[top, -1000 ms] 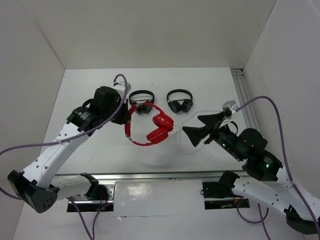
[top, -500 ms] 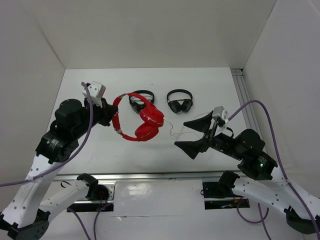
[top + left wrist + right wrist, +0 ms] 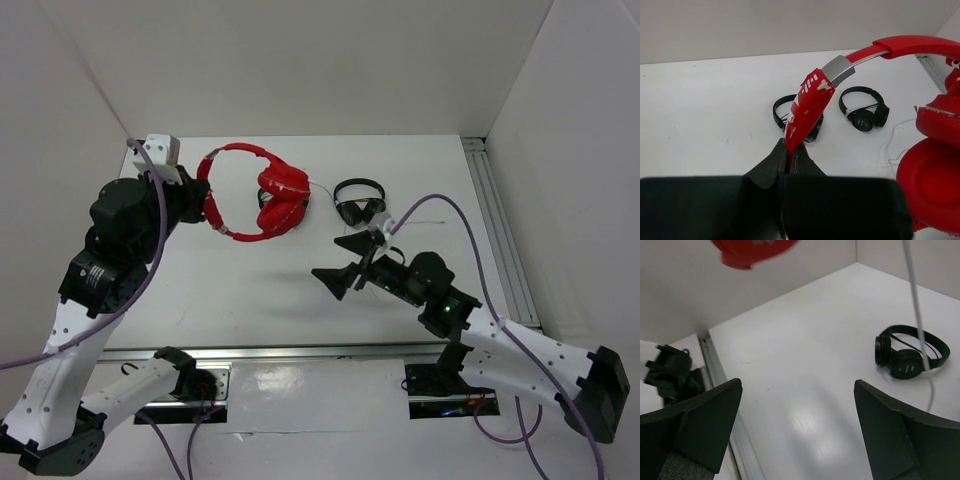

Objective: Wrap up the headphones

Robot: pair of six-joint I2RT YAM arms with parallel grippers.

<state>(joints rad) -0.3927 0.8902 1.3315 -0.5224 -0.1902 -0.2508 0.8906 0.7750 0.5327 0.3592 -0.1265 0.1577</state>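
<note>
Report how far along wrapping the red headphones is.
Done: the left gripper is shut on the headband of the headphones, holding them above the table. In hand: the right gripper is open near the hanging white cable. Left: the cable is loose, with no wrap started.

Bright, even white light falls from above. The table (image 3: 200,290) carries only faint, soft-edged shadows, and in the right wrist view a pale sheen lies on it. There the headphones (image 3: 752,251) at the top edge are blurred. In the left wrist view, their earcup (image 3: 932,192) at the right edge is sharp.
</note>
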